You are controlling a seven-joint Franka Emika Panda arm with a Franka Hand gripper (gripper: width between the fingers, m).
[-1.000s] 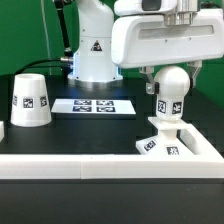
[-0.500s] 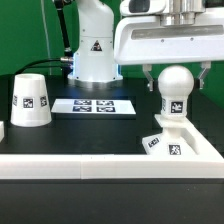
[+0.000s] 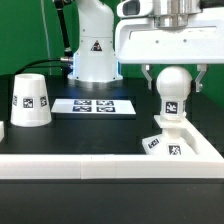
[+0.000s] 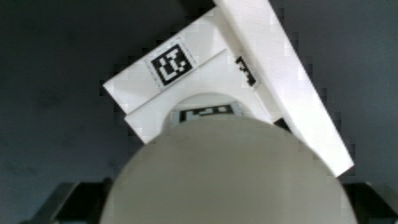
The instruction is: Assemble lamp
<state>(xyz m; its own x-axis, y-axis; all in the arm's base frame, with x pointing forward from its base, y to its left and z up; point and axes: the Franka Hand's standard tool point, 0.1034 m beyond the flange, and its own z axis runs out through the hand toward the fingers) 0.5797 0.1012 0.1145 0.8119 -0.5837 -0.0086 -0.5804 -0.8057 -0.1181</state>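
I can read no words or numbers. Black-and-white square tags (image 3: 30, 102) stand on the shade (image 3: 22, 85), bulb (image 3: 173, 80), base (image 3: 182, 140) and marker board (image 3: 60, 105). A black triangle sign (image 3: 94, 47) marks the robot body (image 3: 90, 65).

Marker board (image 3: 93, 106) flat on the black table (image 3: 60, 140), white rail (image 3: 70, 165) along its front edge.

A robotics lab: fixed robot arm (image 3: 92, 50), tagged marker board (image 3: 93, 105), black bench (image 3: 100, 128), green backdrop (image 3: 25, 30).
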